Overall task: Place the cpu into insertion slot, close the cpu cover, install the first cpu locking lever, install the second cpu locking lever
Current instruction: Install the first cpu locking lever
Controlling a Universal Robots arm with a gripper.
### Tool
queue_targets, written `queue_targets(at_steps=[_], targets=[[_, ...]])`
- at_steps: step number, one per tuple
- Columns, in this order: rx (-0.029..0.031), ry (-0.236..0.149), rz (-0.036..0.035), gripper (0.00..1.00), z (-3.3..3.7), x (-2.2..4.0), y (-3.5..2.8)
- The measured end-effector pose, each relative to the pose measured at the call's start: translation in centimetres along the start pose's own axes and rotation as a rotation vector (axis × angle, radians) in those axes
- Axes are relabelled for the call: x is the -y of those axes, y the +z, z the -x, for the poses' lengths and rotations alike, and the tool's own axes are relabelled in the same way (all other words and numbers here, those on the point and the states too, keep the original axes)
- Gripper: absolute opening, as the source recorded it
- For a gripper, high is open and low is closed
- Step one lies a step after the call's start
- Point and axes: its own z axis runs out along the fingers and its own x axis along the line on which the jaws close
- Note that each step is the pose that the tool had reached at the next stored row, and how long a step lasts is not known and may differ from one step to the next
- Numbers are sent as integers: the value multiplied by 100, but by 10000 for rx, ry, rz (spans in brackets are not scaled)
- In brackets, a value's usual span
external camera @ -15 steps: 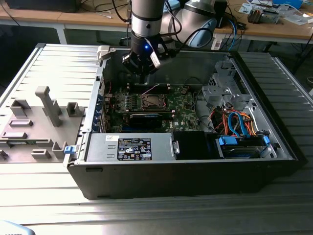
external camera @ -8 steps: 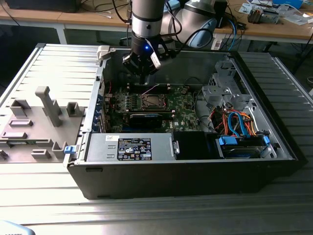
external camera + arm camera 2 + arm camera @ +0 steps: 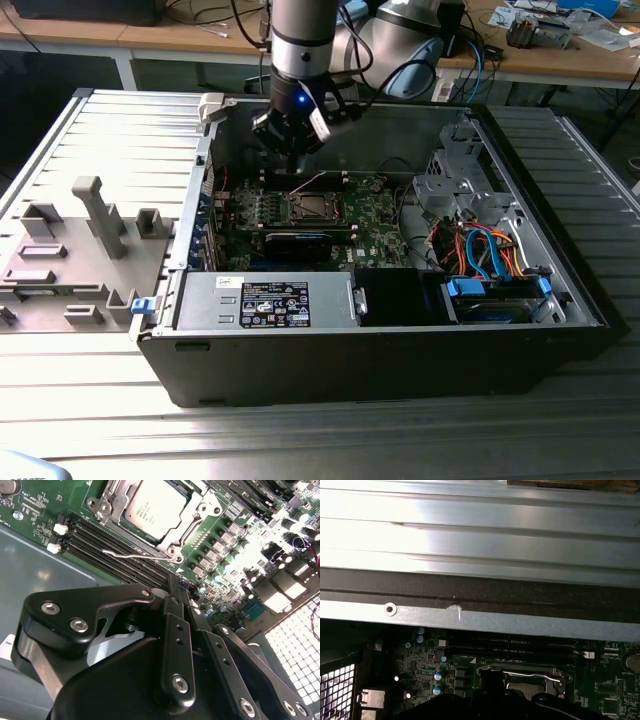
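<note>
The cpu [image 3: 154,507], a silver-grey square, lies flat in the insertion slot [image 3: 312,208] on the green motherboard [image 3: 375,215]. The cpu cover [image 3: 196,511] is folded down as a silvery frame around the chip. A thin wire locking lever [image 3: 131,555] stands raised, slanting out from the socket's corner over the memory slots; the first wrist view shows a lever [image 3: 520,672] across the socket. My gripper [image 3: 176,587] hangs above the board, apart from the socket, its black fingers together with nothing between them. In the exterior view the gripper [image 3: 291,150] hovers over the far side of the board, inside the open case.
The case walls [image 3: 480,615] enclose the board. A long black expansion card [image 3: 298,240] lies beside the socket, and the power supply [image 3: 265,300] sits at the front. A drive cage with blue and orange cables [image 3: 490,260] is on the exterior view's right, and a grey fixture [image 3: 90,230] on its left.
</note>
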Motion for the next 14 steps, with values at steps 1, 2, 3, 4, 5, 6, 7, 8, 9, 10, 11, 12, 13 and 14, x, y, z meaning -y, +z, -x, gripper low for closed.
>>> queue_targets(at_steps=[1, 2, 3, 4, 5, 6, 7, 8, 9, 10, 11, 12, 13, 14], targets=[[0, 0, 0, 11, 3, 0, 3], [0, 0, 1, 11, 5, 1, 4], [0, -1, 0, 11, 7, 1, 6], [0, -1, 0, 11, 9, 1, 8], [0, 0, 0, 11, 11, 1, 10], [0, 0, 0, 11, 12, 2, 12], [0, 0, -1, 11, 14, 2, 13], [0, 0, -1, 11, 15, 2, 15], [0, 0, -1, 11, 17, 2, 16], [0, 0, 0, 11, 18, 3, 18], [0, -1, 0, 11, 20, 3, 20], [0, -1, 0, 11, 21, 3, 21], [1, 0, 0, 11, 23, 3, 23], [0, -1, 0, 11, 26, 4, 25]])
